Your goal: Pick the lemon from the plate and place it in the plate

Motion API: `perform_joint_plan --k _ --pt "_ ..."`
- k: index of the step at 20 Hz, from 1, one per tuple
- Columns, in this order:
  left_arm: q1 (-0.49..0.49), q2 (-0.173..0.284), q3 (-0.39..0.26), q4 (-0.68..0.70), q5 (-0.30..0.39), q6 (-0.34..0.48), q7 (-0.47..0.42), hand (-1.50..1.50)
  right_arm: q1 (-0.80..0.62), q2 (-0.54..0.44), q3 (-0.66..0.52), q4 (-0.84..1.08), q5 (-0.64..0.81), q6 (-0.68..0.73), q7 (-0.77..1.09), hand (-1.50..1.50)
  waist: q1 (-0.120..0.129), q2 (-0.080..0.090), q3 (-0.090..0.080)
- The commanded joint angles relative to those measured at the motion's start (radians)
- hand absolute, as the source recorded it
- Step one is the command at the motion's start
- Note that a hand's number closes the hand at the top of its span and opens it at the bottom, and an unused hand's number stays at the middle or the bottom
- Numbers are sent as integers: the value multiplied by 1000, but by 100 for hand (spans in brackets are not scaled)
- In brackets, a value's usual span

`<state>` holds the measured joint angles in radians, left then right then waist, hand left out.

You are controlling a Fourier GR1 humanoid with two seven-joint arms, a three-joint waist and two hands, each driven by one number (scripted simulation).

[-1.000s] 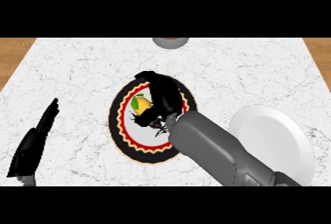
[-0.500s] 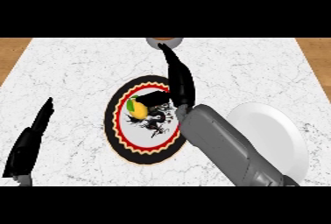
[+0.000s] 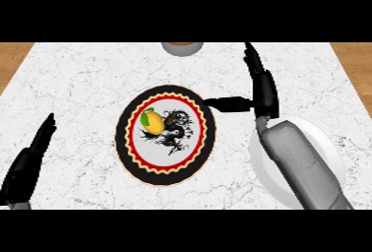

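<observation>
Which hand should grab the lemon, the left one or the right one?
Probably the right hand. It is open just beside the patterned plate where the lemon lies. The left hand rests open near the counter's left edge.

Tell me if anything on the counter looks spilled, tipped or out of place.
Nothing stands out. The lemon lies on the patterned plate, the white plate sits flat under the forearm, and the right robot hand is open beside the patterned plate.
</observation>
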<state>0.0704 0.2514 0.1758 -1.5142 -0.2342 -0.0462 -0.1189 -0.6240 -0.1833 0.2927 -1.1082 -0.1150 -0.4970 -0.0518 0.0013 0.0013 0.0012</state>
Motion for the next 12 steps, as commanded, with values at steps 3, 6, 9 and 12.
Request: perform_joint_plan --k 3,6,9,12 --pt "41 -22 -1 21 -18 18 -75 0 108 -124 -135 25 -87 221 -222 -150 2 0 -1" --pt "4 -12 3 13 -17 -2 -12 0 106 -166 -165 3 -67 274 -195 -150 0 -1 -1" --pt "20 -14 10 -7 -12 -21 5 0 152 -142 -199 37 -48 321 -247 -150 2 -2 -1" --pt "23 -2 30 -50 15 -47 21 0 150 -198 -257 46 -67 382 -240 -150 2 -2 -1"
